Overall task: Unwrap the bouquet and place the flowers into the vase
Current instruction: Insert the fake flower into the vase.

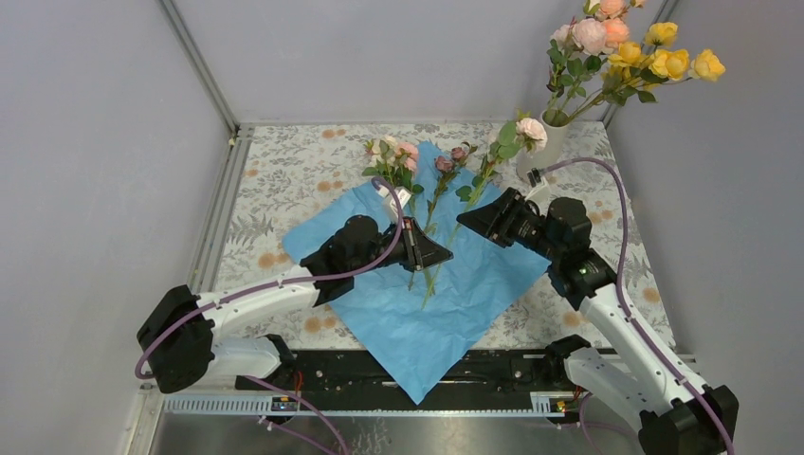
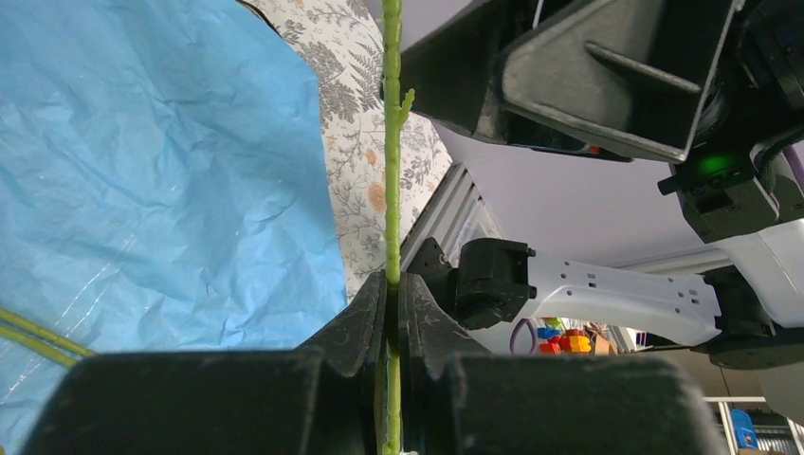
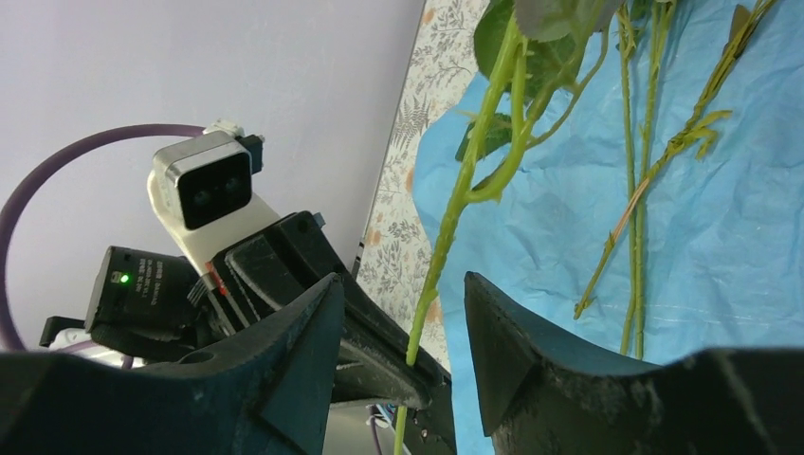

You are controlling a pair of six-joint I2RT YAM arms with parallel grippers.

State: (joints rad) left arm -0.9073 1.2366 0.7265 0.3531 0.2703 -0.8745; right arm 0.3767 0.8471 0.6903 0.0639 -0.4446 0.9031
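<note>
The blue paper (image 1: 427,303) lies spread flat on the table, with pink flowers (image 1: 396,154) resting on it. My left gripper (image 1: 444,253) is shut on the green stem (image 2: 392,142) of a cream-pink rose (image 1: 531,130) and holds it above the paper; the pinch shows in the left wrist view (image 2: 394,282). My right gripper (image 1: 466,224) is open, its jaws standing on either side of that same stem (image 3: 446,227) without touching it (image 3: 403,284). The beige vase (image 1: 547,144) stands at the back right and holds yellow and pink flowers (image 1: 630,47).
Loose stems (image 3: 635,190) lie on the paper beyond my right gripper. The two grippers are almost nose to nose; the left gripper's fingers (image 3: 379,355) show just behind the right jaws. A floral tablecloth (image 1: 284,180) covers the table, with grey walls close by.
</note>
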